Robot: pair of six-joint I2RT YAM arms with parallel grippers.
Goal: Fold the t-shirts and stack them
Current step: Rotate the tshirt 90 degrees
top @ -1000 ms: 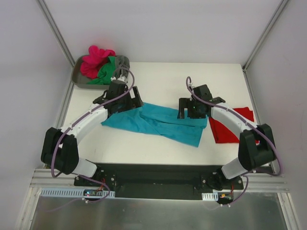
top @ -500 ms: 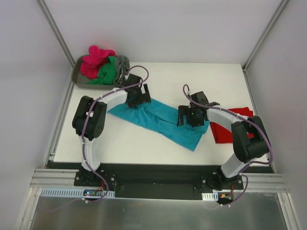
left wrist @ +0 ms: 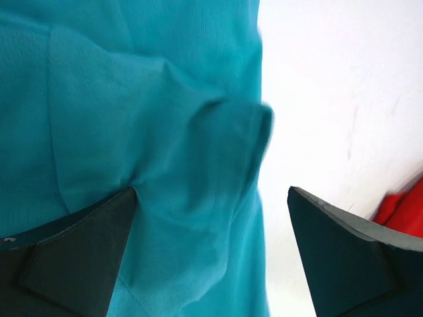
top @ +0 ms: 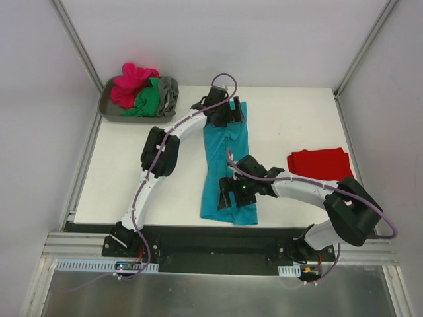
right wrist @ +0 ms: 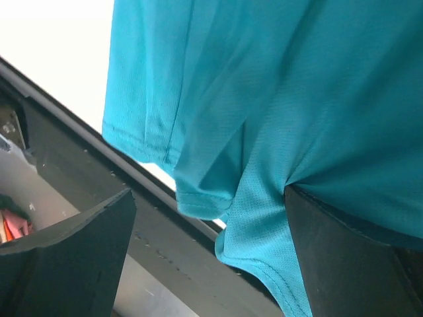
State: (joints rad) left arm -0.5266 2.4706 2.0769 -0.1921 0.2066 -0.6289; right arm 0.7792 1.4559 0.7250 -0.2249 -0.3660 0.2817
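1. You are looking at the teal t-shirt lying as a long strip on the white table, running from far to near.
2. Your left gripper is sitting at the teal t-shirt's far end. Its fingers are standing wide apart, with a bunched fold of the cloth rising between them and creases pulling toward one tip.
3. Your right gripper is resting over the shirt's near end. Its fingers are also spread apart, with the cloth puckering at one tip.
4. The shirt's near hem is reaching the table's front edge and showing against the black rail there.
5. The red t-shirt is lying folded to the right of the teal one, well apart from it.
6. Bare table is showing on both sides of the teal strip.
7. Beyond the strip's far end to the left, the grey tray is holding the magenta t-shirt, green t-shirt and grey t-shirt.
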